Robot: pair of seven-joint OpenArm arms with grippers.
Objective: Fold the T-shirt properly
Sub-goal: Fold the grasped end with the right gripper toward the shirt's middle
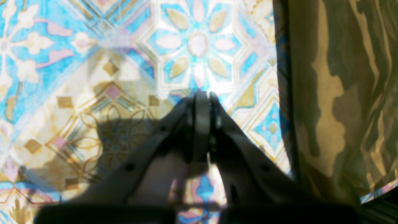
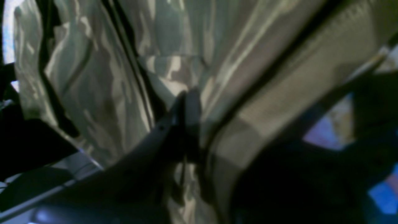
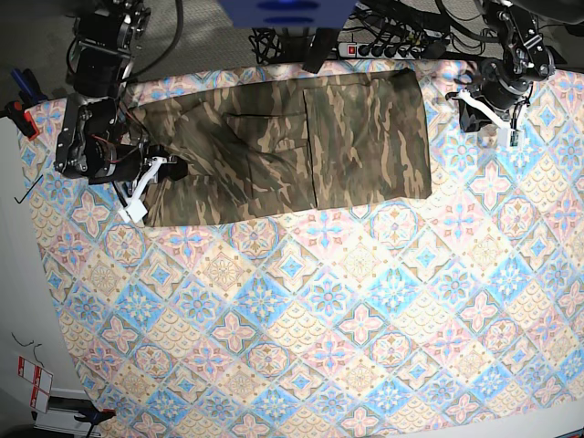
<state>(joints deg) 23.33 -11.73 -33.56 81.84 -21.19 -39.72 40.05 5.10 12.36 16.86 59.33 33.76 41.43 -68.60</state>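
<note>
The camouflage T-shirt [image 3: 347, 137] lies flat as a long band across the far part of the tablecloth. In the base view my right gripper [image 3: 172, 170] is at the shirt's left end. Seen from the right wrist, that gripper [image 2: 189, 95] is shut with a fold of the T-shirt [image 2: 102, 81] pinched between its fingers. My left gripper [image 3: 485, 117] hovers over bare tablecloth just right of the shirt. From the left wrist, this gripper [image 1: 203, 95] is shut on nothing, and the T-shirt [image 1: 342, 93] edge runs down the frame's right side.
The pastel blue-pink tablecloth [image 3: 319, 301] covers the whole table. A power strip [image 3: 374, 46] and cables lie beyond the far edge. A red clamp [image 3: 14, 114] sits at the table's left edge, beside the right arm's base.
</note>
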